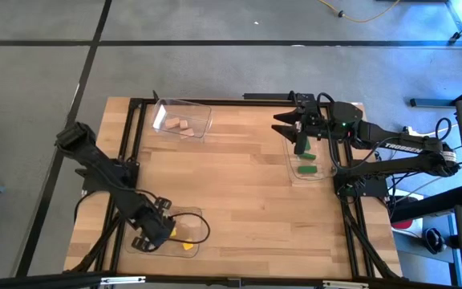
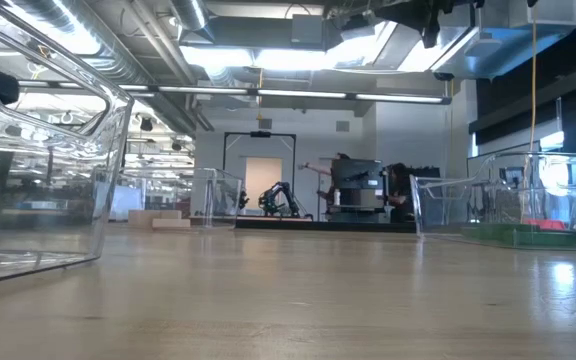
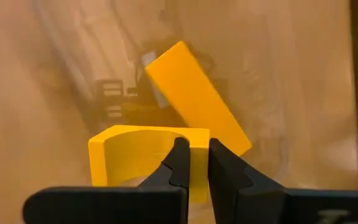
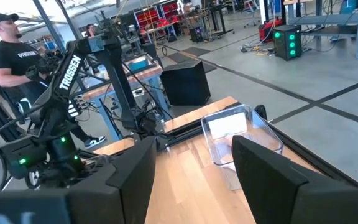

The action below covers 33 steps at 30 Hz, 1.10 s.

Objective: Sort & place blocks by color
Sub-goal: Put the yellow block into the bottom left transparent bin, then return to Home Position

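My left gripper (image 1: pixel 169 233) is low inside the clear near-left tray (image 1: pixel 195 215), shut on a yellow arch-shaped block (image 3: pixel 138 155). A yellow bar (image 3: pixel 197 102) lies slantwise just beyond the arch. My right gripper (image 1: pixel 281 125) hangs open and empty above the far-right tray, which holds green blocks (image 1: pixel 307 167). Its fingers stand wide apart in the right wrist view (image 4: pixel 194 168). Tan blocks (image 1: pixel 180 124) lie on the floor of the far-left tray (image 1: pixel 203 112). My left gripper pinches one leg of the yellow arch block (image 3: pixel 199 138). One finger (image 3: pixel 179 162) is in the arch's hollow and the other (image 3: pixel 219 165) is on its outer end. The fingers slant down from the table's left. Whether the block rests on the tray floor I cannot tell.
Black frame rails run along the table's left and right edges. The bare wooden middle (image 1: pixel 239 193) lies between the three trays. In the low view the near-left tray's wall (image 2: pixel 38 150) stands close. A person (image 4: pixel 11 50) stands beyond the table's left side.
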### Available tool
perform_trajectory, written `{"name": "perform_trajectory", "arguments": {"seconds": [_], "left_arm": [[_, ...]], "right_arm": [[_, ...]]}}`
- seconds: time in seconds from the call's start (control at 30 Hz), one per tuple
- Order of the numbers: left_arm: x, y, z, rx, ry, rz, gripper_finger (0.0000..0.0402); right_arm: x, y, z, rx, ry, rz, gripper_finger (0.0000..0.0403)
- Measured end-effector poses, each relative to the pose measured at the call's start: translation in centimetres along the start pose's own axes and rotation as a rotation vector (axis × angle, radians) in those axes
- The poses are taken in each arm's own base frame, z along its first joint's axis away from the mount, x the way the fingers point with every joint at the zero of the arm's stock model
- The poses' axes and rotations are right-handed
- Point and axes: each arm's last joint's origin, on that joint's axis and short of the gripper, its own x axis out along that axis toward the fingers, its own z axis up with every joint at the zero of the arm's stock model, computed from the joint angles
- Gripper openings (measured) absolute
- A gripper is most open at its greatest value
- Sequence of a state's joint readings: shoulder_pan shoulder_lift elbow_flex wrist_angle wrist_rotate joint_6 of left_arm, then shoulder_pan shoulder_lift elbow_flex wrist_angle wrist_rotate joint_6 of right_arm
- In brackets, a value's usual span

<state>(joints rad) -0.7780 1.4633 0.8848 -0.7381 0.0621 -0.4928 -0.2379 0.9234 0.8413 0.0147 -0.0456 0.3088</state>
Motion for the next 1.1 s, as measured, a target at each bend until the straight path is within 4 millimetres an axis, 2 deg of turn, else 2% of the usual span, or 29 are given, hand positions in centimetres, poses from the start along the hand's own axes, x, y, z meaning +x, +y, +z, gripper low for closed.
{"name": "perform_trajectory", "arguments": {"seconds": [0.13, 0.23, 0.43, 0.6, 0.73, 0.83, 0.9, 1.1], "left_arm": [[0.5, 0.0, 0.1, 0.135, 0.007, 0.013, 0.002], [0.5, 0.2, 0.1, 0.148, -0.006, 0.066, 0.0031], [0.6, 0.3, 0.1, 0.13, -0.008, 0.108, 0.009], [0.4, 0.4, 0.1, 0.1, -0.008, 0.092, 0.0108], [-0.8, 0.8, 0.2, 0.014, -0.023, 0.009, 0.0119], [-2.9, 1.4, 0.1, -0.05, -0.091, -0.038, 0.0123], [-5.1, 2.0, 0.1, -0.076, -0.156, -0.045, 0.0124], [-13.9, 5.3, 0.2, -0.131, -0.478, 0.115, 0.0125]], "right_arm": [[0.0, 0.0, 0.0, 0.001, 0.0, 0.0, 0.0214], [0.0, 0.0, 0.0, 0.002, 0.0, -0.001, 0.0214], [0.0, 0.0, 0.0, 0.004, 0.0, -0.001, 0.0214], [0.0, 0.0, 0.0, 0.017, -0.001, -0.001, 0.0214], [0.0, 0.0, 0.0, 0.027, 0.0, -0.001, 0.0214], [0.0, 0.0, 0.0, 0.026, 0.0, -0.001, 0.0214], [0.0, 0.0, 0.0, 0.026, 0.0, -0.001, 0.0214], [0.0, 0.0, 0.0, 0.025, 0.0, -0.001, 0.0214]]}}
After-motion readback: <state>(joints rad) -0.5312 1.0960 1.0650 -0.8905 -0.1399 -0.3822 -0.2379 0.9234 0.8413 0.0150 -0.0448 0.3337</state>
